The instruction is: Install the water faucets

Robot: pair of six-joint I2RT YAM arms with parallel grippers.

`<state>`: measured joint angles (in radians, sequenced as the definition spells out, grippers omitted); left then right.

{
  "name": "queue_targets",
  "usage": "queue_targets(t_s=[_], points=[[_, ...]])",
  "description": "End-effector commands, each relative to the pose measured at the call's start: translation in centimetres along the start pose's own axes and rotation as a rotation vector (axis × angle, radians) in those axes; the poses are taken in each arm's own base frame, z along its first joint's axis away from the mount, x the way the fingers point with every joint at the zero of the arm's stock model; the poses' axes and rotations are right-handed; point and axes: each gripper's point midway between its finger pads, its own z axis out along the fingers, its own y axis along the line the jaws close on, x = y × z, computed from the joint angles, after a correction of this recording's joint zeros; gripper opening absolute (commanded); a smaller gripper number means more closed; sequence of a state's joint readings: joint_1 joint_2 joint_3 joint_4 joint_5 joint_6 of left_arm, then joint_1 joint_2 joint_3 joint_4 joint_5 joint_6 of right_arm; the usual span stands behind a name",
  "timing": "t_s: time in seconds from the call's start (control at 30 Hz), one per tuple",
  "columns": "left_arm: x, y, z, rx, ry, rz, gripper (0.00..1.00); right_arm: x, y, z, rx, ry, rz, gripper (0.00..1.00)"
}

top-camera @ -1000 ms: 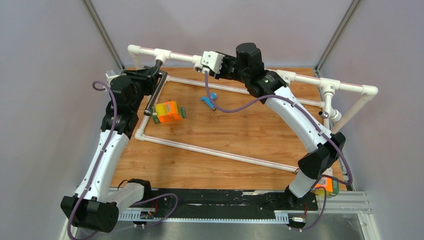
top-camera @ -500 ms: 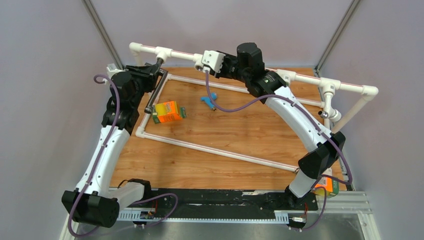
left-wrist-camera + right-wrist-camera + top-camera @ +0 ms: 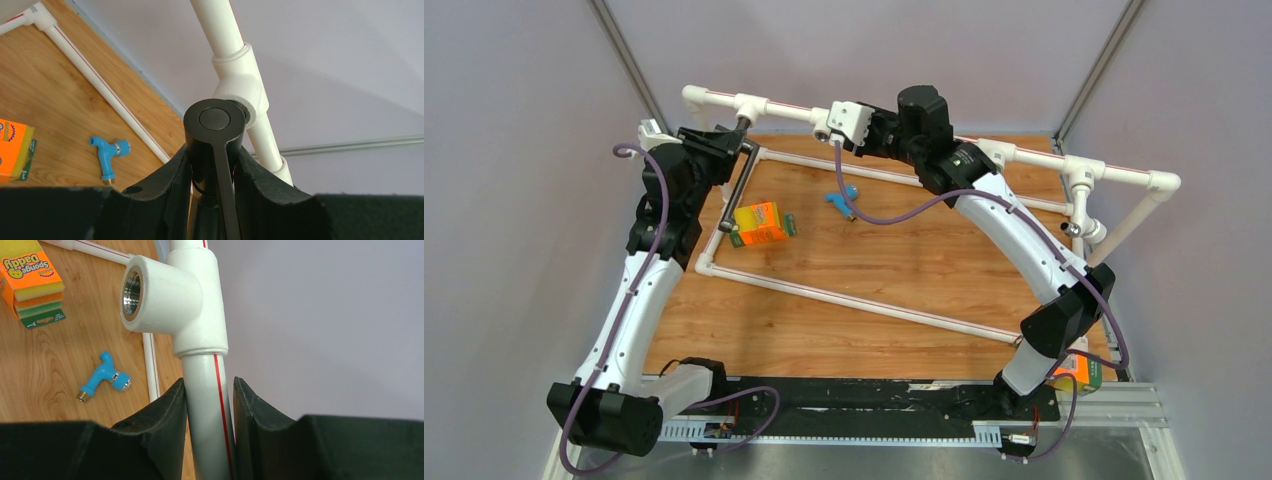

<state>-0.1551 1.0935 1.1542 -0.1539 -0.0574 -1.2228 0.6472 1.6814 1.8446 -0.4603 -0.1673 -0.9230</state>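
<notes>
A long dark-brown L-shaped faucet (image 3: pixel 214 120) is held end-on against a white tee socket (image 3: pixel 239 85) on the upper rail of the pipe frame. My left gripper (image 3: pixel 212 155) is shut on this faucet's body. From above, its long tube (image 3: pixel 736 190) slants down towards the table below the left gripper (image 3: pixel 732 140). My right gripper (image 3: pixel 209 390) is shut on the white rail pipe (image 3: pixel 205 415) just behind an empty tee socket (image 3: pixel 150 295) with a metal thread. A small blue faucet (image 3: pixel 842 198) lies loose on the wooden table.
An orange sponge pack (image 3: pixel 759 222) lies on the table near the brown tube's lower end. A second orange pack (image 3: pixel 1079 372) sits by the right arm's base. The white pipe frame (image 3: pixel 854 300) rings the table, with more fittings on its right post (image 3: pixel 1079 200).
The left wrist has shifted slightly back and turned, swinging the brown faucet's long tube a little at the tee. The right arm has not moved.
</notes>
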Motion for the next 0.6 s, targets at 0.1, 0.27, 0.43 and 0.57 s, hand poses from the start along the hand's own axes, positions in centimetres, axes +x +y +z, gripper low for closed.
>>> queue_targets(t_s=[0.1,0.27,0.43,0.57], points=[[-1.0,-4.4,-0.6,0.169,-0.026,0.085,0.0,-0.2,6.1,0.0,-0.193,0.001,0.159,0.0],[-0.6,-4.5,-0.7,0.193,-0.009,0.16,0.0,-0.2,6.1,-0.1,-0.192,0.001,0.157,0.0],[0.1,-3.6,-0.6,0.199,0.007,0.2,0.0,-0.4,6.2,-0.1,-0.195,-0.004,0.156,0.0],[0.5,-3.0,-0.5,0.205,0.015,0.246,0.0,-0.6,6.2,-0.1,-0.194,-0.005,0.153,0.0]])
